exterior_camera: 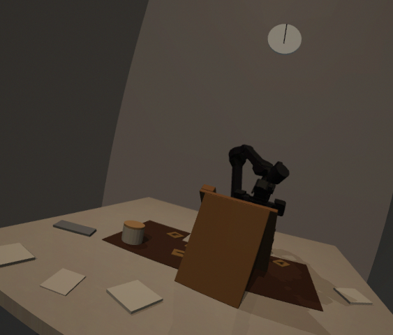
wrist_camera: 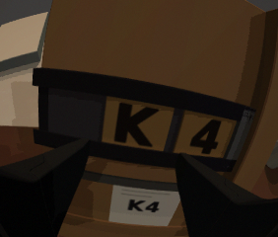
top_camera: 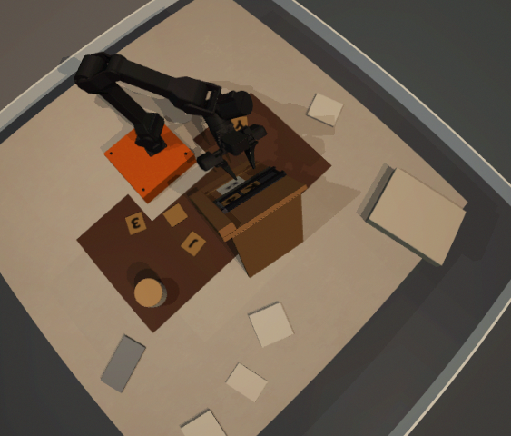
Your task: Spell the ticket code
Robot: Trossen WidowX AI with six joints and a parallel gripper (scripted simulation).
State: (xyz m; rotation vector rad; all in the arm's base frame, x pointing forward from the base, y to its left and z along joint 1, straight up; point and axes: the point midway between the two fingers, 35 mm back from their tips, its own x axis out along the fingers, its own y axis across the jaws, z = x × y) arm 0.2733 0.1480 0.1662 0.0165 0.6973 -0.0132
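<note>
The tool (top_camera: 245,173) (exterior_camera: 260,200) (wrist_camera: 134,153), partly open, grips nothing; K tile (top_camera: 251,187) (wrist_camera: 124,125) precedes 4 tile (top_camera: 230,201) (wrist_camera: 205,136) to match the ticket (top_camera: 230,186) (wrist_camera: 144,217).

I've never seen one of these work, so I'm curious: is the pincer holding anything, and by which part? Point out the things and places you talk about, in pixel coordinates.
Nothing is held: the black two-fingered pincer (top_camera: 245,173) (wrist_camera: 134,153) stands open in front of the black rail (top_camera: 279,173) (wrist_camera: 70,79), gripping no tile.

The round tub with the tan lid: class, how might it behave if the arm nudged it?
The tub would probably slide upright, being squat with a flat-looking base. Knocked over, it might roll, since its wall is round. It looks stiff, so probably wouldn't sag.
</note>
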